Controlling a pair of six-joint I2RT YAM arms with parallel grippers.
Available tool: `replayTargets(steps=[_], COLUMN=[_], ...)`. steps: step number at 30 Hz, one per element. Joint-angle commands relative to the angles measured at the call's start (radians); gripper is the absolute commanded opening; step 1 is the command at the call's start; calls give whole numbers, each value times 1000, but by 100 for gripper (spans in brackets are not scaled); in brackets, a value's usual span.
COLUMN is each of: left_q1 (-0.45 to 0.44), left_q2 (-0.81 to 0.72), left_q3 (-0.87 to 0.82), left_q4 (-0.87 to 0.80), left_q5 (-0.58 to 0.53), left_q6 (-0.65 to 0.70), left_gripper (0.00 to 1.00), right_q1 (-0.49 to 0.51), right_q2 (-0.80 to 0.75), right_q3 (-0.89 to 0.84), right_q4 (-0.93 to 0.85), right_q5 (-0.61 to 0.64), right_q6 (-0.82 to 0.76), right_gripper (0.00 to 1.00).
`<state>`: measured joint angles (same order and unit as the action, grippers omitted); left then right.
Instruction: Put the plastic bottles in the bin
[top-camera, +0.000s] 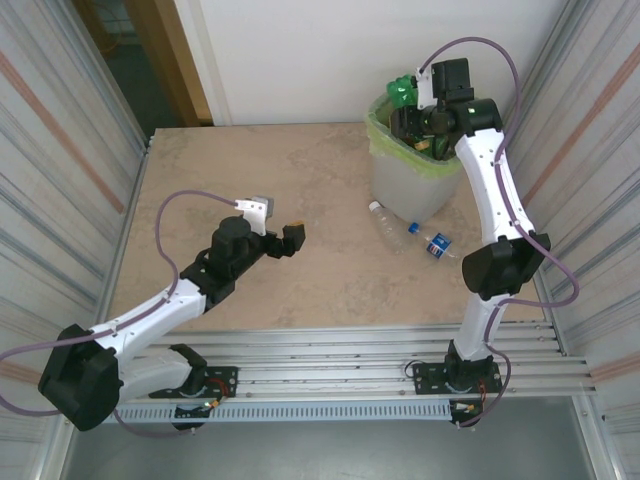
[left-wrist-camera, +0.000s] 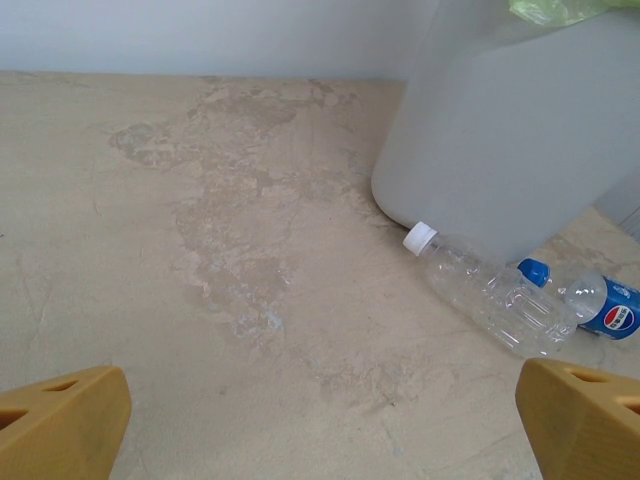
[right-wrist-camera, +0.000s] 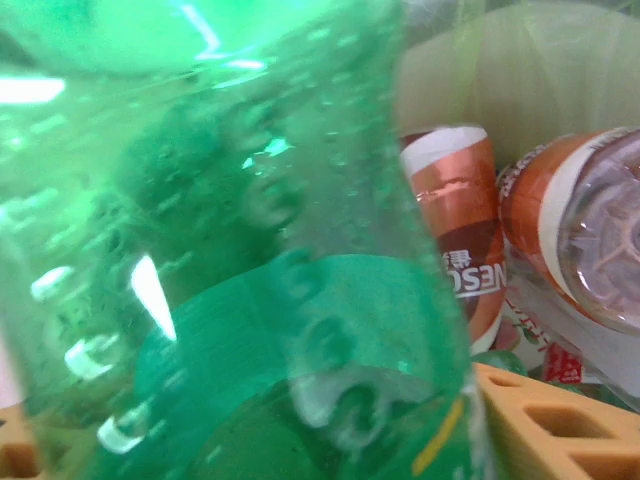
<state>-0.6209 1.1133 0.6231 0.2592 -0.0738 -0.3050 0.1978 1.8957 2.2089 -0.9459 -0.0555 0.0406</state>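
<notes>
A: Lighting?
B: Bright, even, overhead. Soft shadows on the table (top-camera: 330, 180).
A: Focus?
B: Right wrist bad: green bottle (right-wrist-camera: 230, 250) too close, smeared, with white glare streaks.

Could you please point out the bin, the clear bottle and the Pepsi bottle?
bin (left-wrist-camera: 500, 140), left wrist view, grey wall
clear bottle (left-wrist-camera: 495, 298), left wrist view, ribbed body
Pepsi bottle (left-wrist-camera: 620, 318), left wrist view, blue label

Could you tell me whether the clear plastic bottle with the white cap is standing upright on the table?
No, the clear white-capped plastic bottle lies on its side by the foot of the translucent grey-white bin.
</notes>
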Motion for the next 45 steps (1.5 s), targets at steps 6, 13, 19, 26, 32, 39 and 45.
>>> replayTargets(steps=[6,13,19,26,32,39,45], left_q1=[7,7,7,7,7,9,13], left_q2=[-16,-13,-14,-17,-20,-32,-59], left_q3=[-8,-7,-8,-8,-10,-21,-41], left_q4=[12,12,9,11,11,17,2], left_q5=[-15,-15,-16,-18,-28,-50,-62], left_q6=[-17,-19,-17,-16,-15,-11,-16], left_gripper=[99,99,99,99,99,99,99], right_q1=[12,23,30,34,68,192,334], right_q2=[-13,-16,-37,-102,-223,-456,-625], right_q3=[36,36,36,35,-60,-391,-644], right_q4=[-38,-39,-35,-52,-44,43,72], right_q5=[32,39,36,65,121,262,405], right_q6=[-44,-45,-32,12,30,74,155], right_gripper=[76,77,75,77,79,80,81])
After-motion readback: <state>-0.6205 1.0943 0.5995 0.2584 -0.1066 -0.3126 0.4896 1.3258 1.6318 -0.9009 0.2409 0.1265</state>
